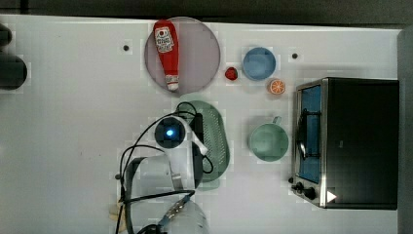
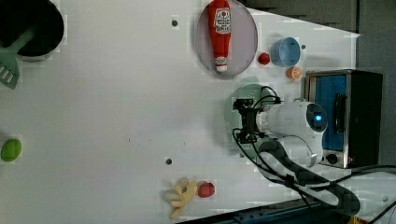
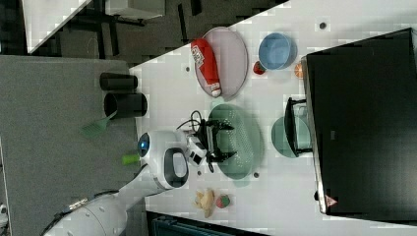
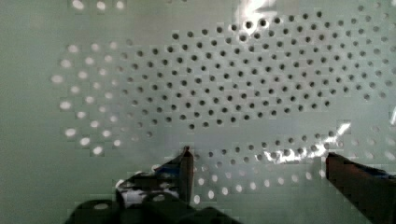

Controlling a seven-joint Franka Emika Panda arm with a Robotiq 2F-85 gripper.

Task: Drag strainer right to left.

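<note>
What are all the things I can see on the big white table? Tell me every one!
strainer: one, pale mint green, mid-table under the gripper
cup: one, mint green, between strainer and oven
toaster oven: one, black and silver, the top view's right
plate: one, grey, far edge
ketchup bottle: one, red, lying on plate
bowl: one, blue, beside plate
strawberry: one, red
orange slice: one
spatula: one, green, in black pot
gripper: one, open, inside strainer
</note>
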